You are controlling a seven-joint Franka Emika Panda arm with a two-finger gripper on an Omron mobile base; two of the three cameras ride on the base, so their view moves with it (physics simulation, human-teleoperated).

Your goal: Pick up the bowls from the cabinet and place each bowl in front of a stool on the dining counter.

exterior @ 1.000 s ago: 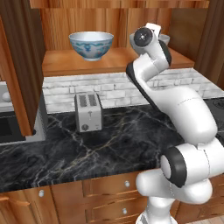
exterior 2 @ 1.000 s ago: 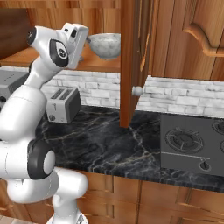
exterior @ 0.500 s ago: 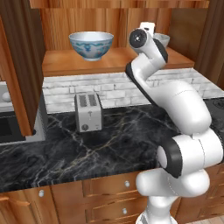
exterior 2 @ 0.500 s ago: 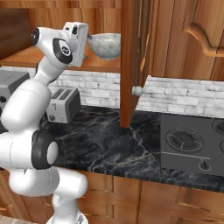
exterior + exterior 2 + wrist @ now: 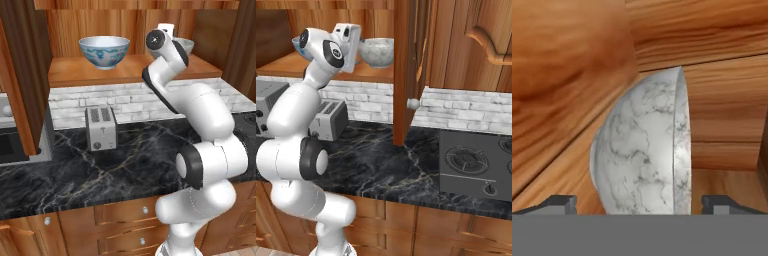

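The mottled grey-white marble bowl (image 5: 642, 155) stands on the cabinet shelf (image 5: 75, 72), at its right end (image 5: 186, 46) (image 5: 377, 51). My gripper (image 5: 641, 204) is open and level with this bowl. In the hand view, which is rolled sideways, one fingertip shows on each side of the bowl and neither touches it. From the right, my gripper (image 5: 360, 49) sits just left of the bowl. The blue floral bowl (image 5: 104, 51) rests further left on the same shelf. The cabinet door (image 5: 408, 65) with its round knob (image 5: 413, 104) stands open.
A toaster (image 5: 101, 128) (image 5: 328, 120) stands on the black marble counter (image 5: 100, 175) below the shelf, against white brick. A stove top (image 5: 476, 165) lies to the right. Another open cabinet door (image 5: 20, 75) hangs at the left.
The hand has pushed further into the cabinet, closing in on the marble bowl. Both bowls have stayed in place.
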